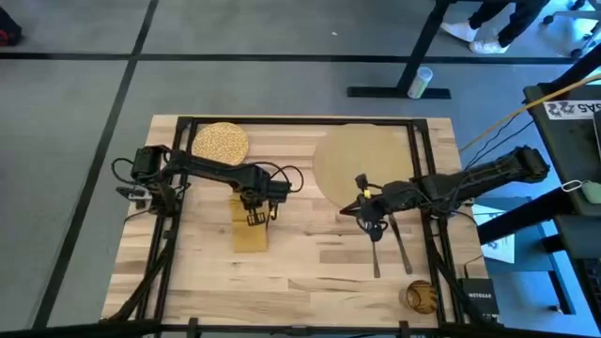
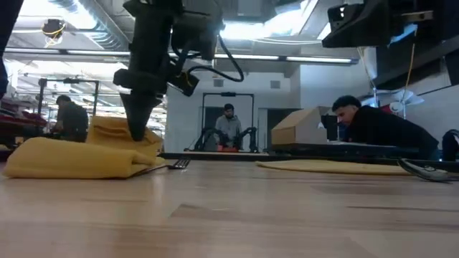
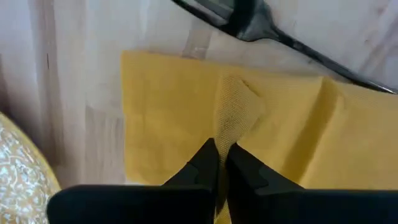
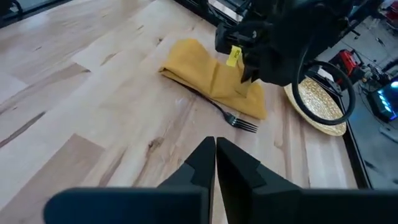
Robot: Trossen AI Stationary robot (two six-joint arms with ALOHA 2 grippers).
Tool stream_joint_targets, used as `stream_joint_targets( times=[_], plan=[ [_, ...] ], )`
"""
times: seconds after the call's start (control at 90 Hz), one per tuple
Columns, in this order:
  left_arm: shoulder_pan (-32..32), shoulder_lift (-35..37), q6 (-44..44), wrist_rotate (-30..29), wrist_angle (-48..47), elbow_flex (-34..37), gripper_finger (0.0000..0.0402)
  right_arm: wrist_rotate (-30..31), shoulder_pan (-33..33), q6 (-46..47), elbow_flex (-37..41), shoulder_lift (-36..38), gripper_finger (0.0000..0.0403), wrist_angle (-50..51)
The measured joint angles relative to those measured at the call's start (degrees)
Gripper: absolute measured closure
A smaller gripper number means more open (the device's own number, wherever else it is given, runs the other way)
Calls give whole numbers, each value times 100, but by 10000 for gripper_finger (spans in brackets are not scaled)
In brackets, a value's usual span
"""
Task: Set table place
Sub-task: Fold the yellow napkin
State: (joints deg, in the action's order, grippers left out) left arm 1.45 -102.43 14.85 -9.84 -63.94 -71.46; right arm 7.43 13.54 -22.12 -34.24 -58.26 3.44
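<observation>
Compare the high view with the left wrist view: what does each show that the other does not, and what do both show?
Only the high view shows the round tan mat, the right gripper shut above cutlery on the table, and a small jar near the corner. Only the left wrist view shows the pinched ridge of cloth between the left gripper fingers. Both show the yellow napkin, the fork beside it, and the speckled plate.
</observation>
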Motion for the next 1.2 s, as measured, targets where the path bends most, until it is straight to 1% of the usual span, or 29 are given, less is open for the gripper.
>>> stream_joint_targets(
  times=[0.111,0.222,0.667,0.8,0.922,1.044,1.133,1.2],
  plan=[
    [56,0,13,-1,-27,0,396,1,0,23,0,0,398,7],
    [55,0,13,-2,-53,0,381,1,0,25,0,0,397,7],
    [53,0,144,-10,-55,0,286,18,0,23,0,0,397,8],
    [64,0,144,-271,-70,-4,260,49,0,3,0,0,397,9],
    [128,0,149,-541,-270,-76,240,64,0,-7,0,0,397,9],
    [208,0,127,-853,-498,-198,225,69,-4,-19,0,0,397,9],
    [252,0,145,-794,-531,-208,223,73,-4,-19,0,0,397,7],
    [274,-2,120,-670,-510,-203,229,73,-4,-30,0,0,397,11]
  ],
)
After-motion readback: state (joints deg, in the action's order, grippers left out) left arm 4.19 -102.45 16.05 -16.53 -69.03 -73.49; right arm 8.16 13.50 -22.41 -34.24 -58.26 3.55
